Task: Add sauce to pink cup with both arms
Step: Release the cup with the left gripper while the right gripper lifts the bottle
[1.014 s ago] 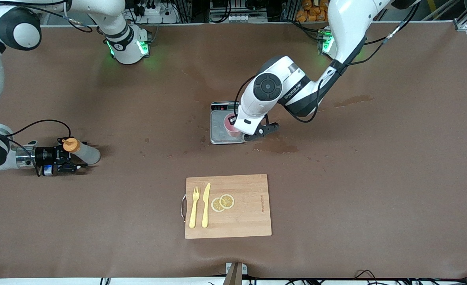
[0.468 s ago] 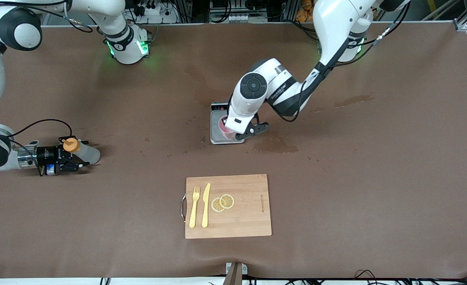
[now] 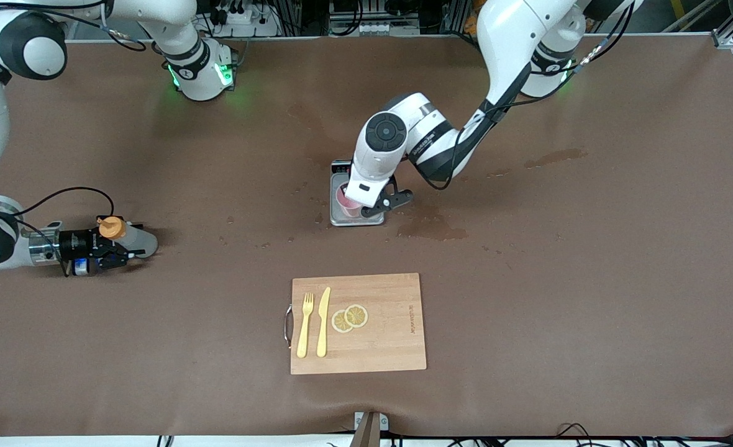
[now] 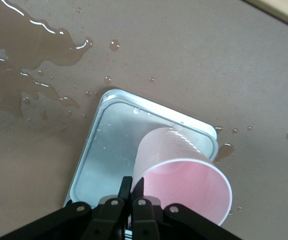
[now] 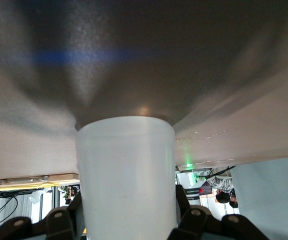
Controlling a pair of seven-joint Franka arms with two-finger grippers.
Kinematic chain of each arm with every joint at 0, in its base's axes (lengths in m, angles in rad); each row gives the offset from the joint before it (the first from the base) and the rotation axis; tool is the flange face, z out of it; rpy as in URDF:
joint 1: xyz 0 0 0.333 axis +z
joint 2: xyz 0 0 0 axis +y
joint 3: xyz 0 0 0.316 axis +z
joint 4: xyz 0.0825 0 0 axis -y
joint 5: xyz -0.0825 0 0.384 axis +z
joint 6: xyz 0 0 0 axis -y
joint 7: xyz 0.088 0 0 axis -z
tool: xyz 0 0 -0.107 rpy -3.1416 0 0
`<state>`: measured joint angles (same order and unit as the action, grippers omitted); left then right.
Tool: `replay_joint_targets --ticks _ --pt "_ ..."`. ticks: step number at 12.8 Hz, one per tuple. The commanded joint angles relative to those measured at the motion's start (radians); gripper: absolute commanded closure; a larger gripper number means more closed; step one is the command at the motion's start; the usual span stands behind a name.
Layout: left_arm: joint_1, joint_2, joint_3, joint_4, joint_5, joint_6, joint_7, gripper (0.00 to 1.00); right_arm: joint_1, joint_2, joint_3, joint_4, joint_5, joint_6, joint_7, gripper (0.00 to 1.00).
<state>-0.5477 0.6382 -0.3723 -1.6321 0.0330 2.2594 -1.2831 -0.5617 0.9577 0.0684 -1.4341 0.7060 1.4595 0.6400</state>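
The pink cup hangs tilted over the steel scale plate, toward the right arm's end of the plate. My left gripper is shut on its rim, one finger inside and one outside. In the front view the cup shows just past my left wrist. The sauce bottle, whitish with an orange cap, stands on the table at the right arm's end. My right gripper reaches in level from the side, its fingers closing on both sides of the bottle.
A wooden cutting board with a yellow fork, knife and lemon slices lies nearer the front camera. Wet spills mark the table beside the scale.
My left arm has carried the cup across the scale plate toward the right arm's end. My right gripper's fingers are closing in on the sauce bottle.
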Motion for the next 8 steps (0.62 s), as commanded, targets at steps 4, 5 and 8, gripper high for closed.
replay_joint_targets --ticks 4,5,8 --pt "-0.051 0.023 0.035 0.017 0.074 0.023 -0.106 1.00 -0.003 0.001 0.001 0.018 0.018 -0.011 0.018 0.39" --pt "-0.049 0.023 0.033 0.015 0.074 0.022 -0.120 1.00 0.000 -0.002 -0.001 0.018 0.017 -0.011 0.018 0.42" --pt "-0.037 0.018 0.033 0.011 0.073 0.019 -0.131 0.38 0.003 -0.013 0.001 0.023 0.016 -0.013 0.055 0.51"
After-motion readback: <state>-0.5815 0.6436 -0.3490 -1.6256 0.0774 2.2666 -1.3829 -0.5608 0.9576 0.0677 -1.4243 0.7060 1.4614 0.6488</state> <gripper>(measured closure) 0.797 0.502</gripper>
